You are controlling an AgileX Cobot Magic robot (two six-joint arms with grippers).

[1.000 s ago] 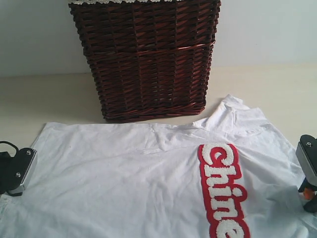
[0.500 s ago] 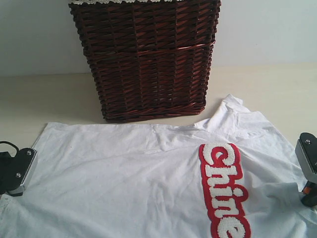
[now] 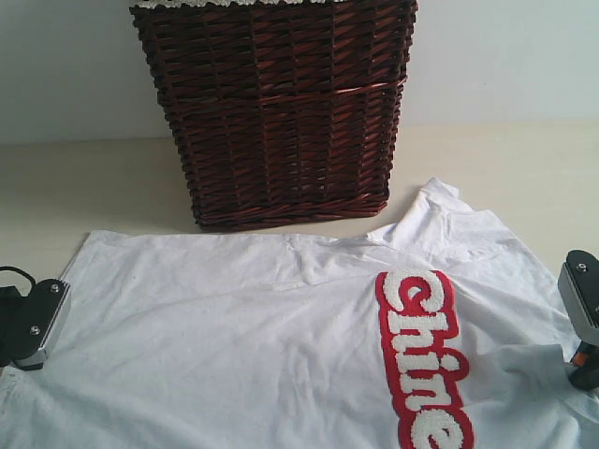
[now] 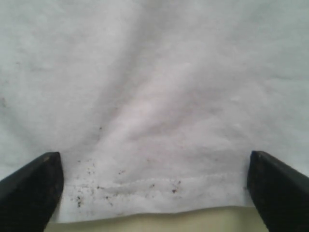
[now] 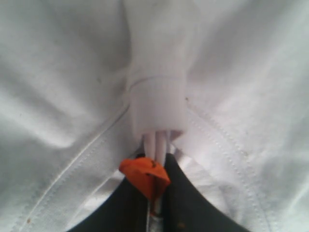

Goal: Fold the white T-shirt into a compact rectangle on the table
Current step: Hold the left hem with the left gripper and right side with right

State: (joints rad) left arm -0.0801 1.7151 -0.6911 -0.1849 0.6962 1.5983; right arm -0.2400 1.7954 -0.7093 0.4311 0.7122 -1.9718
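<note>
The white T-shirt (image 3: 234, 327) lies spread flat on the table (image 3: 94, 187), its red band (image 3: 421, 365) with fuzzy white letters toward the right. At the shirt's left edge my left gripper (image 3: 37, 323) rests low; in the left wrist view it (image 4: 154, 188) stands open, its black fingers (image 4: 34, 188) wide apart either side of the speckled hem (image 4: 145, 186). At the shirt's right edge, my right gripper (image 3: 580, 360) is shut on a pinched-up fold of shirt fabric (image 5: 157, 106); the right wrist view shows it (image 5: 157, 159) with an orange pad against the cloth.
A tall dark brown wicker basket (image 3: 281, 112) with white lace trim stands on the table just behind the shirt's middle. Bare table runs along the back on both sides of it. A strip of table (image 4: 159, 222) shows below the hem.
My right gripper has shut on the shirt's fabric, bunching the cloth at the right edge. The left gripper has not moved.
</note>
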